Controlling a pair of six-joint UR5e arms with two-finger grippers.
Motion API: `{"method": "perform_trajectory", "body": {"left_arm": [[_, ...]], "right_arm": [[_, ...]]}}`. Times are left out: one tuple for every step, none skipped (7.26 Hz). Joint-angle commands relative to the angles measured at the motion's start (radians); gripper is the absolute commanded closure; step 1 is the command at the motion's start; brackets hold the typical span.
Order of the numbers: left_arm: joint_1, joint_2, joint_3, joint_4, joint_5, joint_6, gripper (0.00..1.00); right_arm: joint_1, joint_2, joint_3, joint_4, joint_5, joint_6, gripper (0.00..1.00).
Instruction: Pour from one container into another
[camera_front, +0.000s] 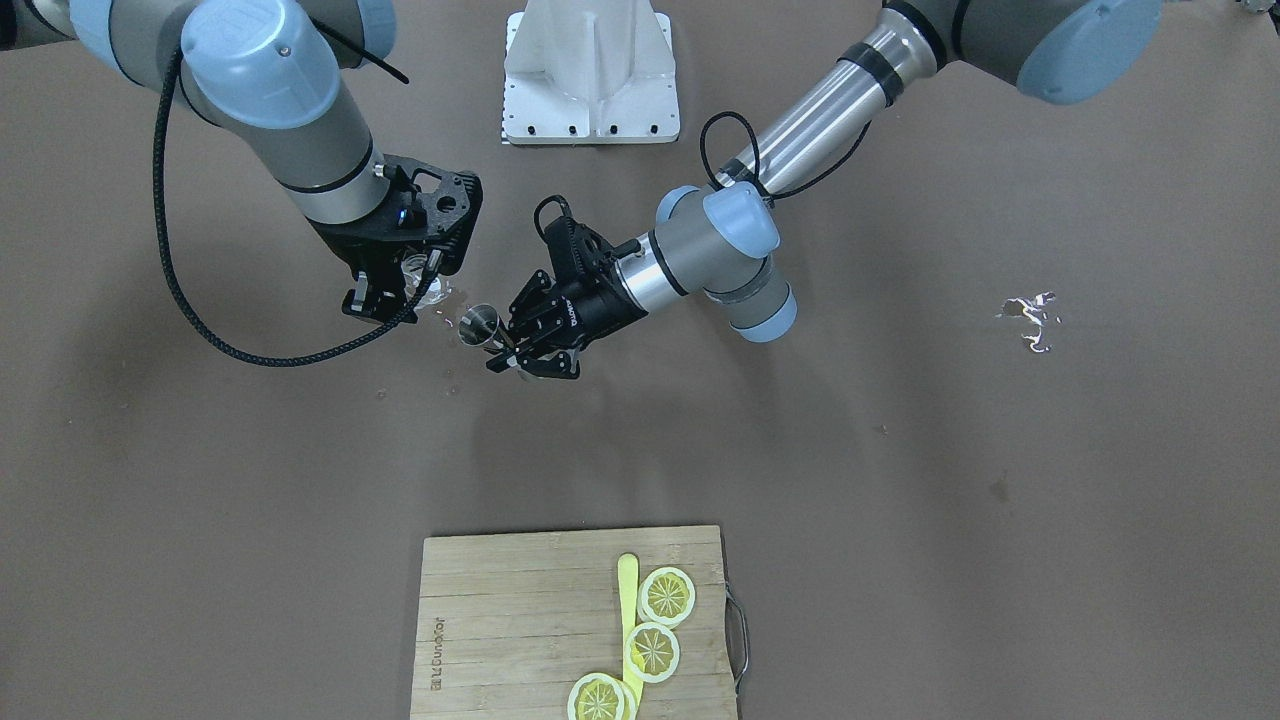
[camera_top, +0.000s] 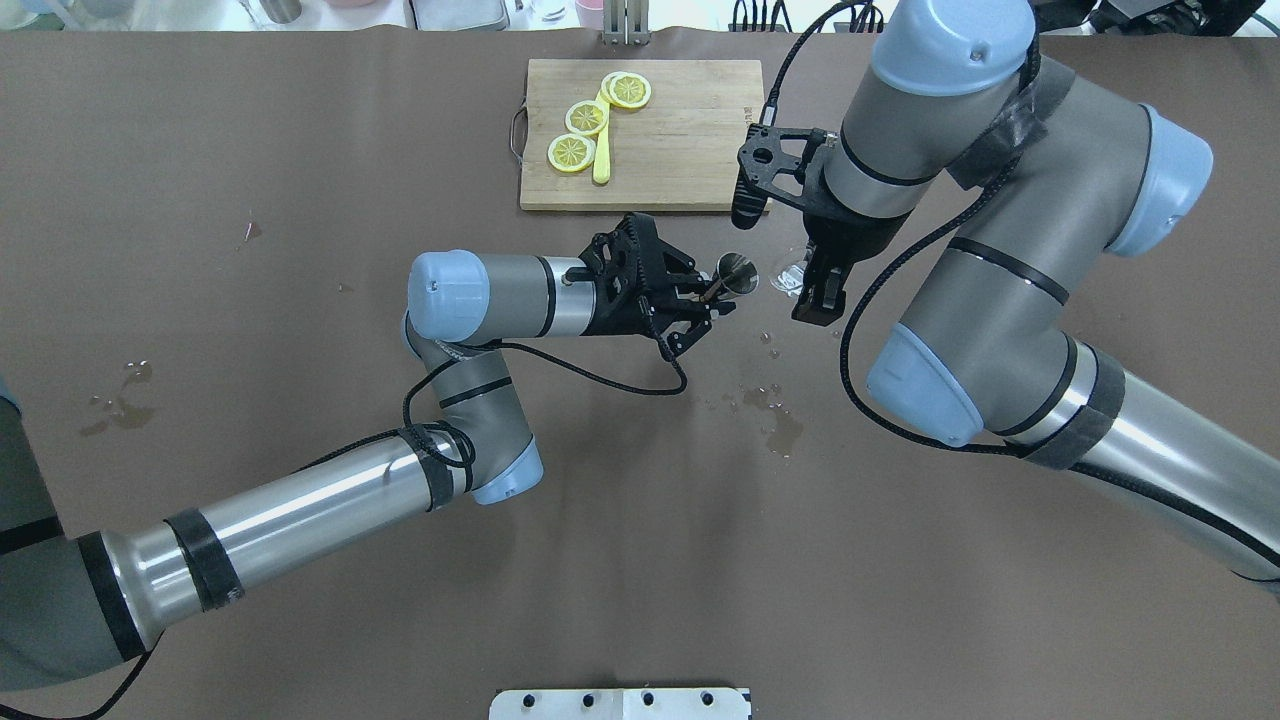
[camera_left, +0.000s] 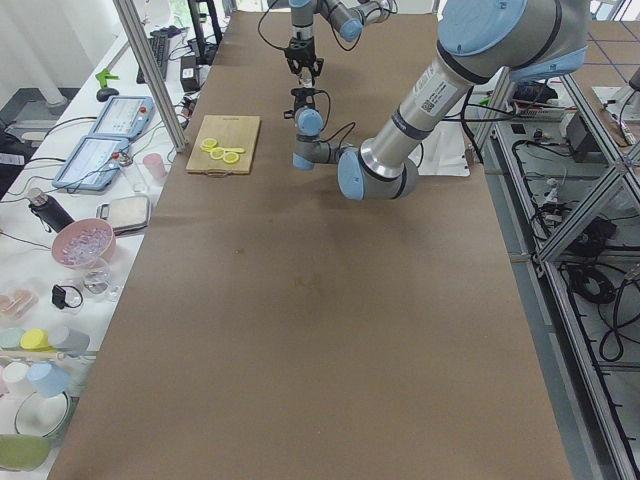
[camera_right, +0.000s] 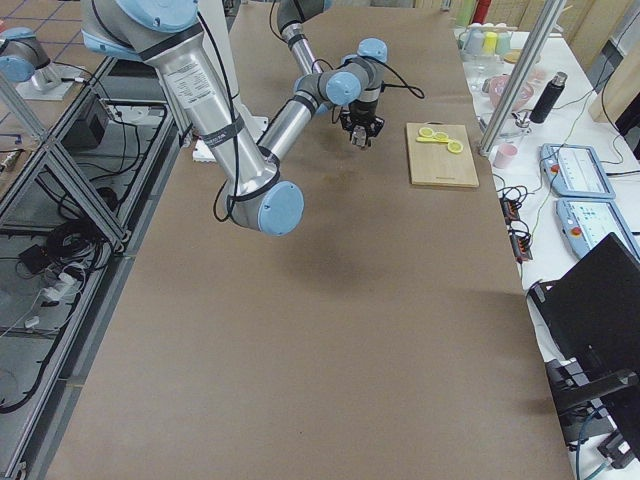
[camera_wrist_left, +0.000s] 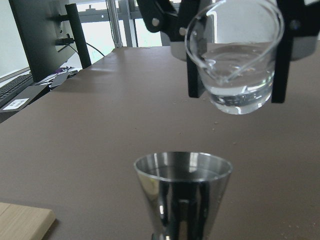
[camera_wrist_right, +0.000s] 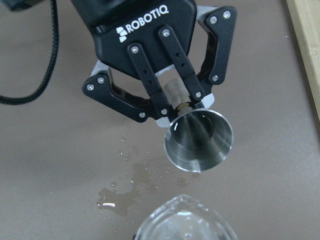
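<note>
My left gripper (camera_top: 708, 298) is shut on the waist of a steel jigger (camera_top: 738, 272), whose open mouth faces the glass. My right gripper (camera_top: 803, 280) is shut on a clear glass (camera_top: 790, 272), just to the right of the jigger. In the left wrist view the glass (camera_wrist_left: 235, 65) holds water, hangs slightly tilted between black fingers (camera_wrist_left: 281, 60), and sits above and beyond the jigger (camera_wrist_left: 182, 192). From the right wrist camera I look down into the jigger (camera_wrist_right: 199, 141), held by the left gripper (camera_wrist_right: 186, 104); the glass rim (camera_wrist_right: 185, 222) shows at the bottom. Whether the jigger holds liquid I cannot tell.
A wooden cutting board (camera_top: 680, 140) with three lemon slices (camera_top: 587, 117) and a yellow knife (camera_top: 601, 160) lies at the far edge. Water puddles (camera_top: 775, 420) wet the table below the grippers, and more spots (camera_top: 115, 405) lie at the left. A white mount (camera_front: 590, 75) stands at the robot's base.
</note>
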Motion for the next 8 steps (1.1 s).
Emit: {"method": "perform_trajectory", "body": {"left_arm": [[0.000, 0.001, 0.000, -0.003, 0.000, 0.000, 1.00], [0.000, 0.001, 0.000, -0.005, 0.000, 0.000, 1.00], [0.000, 0.001, 0.000, -0.005, 0.000, 0.000, 1.00], [0.002, 0.001, 0.000, -0.005, 0.000, 0.000, 1.00], [0.003, 0.001, 0.000, -0.006, 0.000, 0.000, 1.00], [0.003, 0.001, 0.000, -0.008, 0.000, 0.000, 1.00], [0.005, 0.001, 0.000, -0.011, 0.000, 0.000, 1.00], [0.006, 0.001, 0.000, -0.014, 0.000, 0.000, 1.00]], "right_arm": [[-0.002, 0.033, -0.017, -0.053, 0.000, -0.006, 1.00], [0.000, 0.041, -0.030, -0.061, 0.001, -0.010, 1.00], [0.000, 0.062, -0.044, -0.094, 0.001, -0.038, 1.00], [0.000, 0.103, -0.085, -0.125, 0.001, -0.056, 1.00], [0.000, 0.128, -0.113, -0.145, 0.001, -0.059, 1.00], [0.000, 0.130, -0.113, -0.148, 0.001, -0.070, 1.00], [0.000, 0.136, -0.115, -0.180, 0.001, -0.073, 1.00], [0.000, 0.151, -0.132, -0.193, 0.000, -0.075, 1.00]]}}
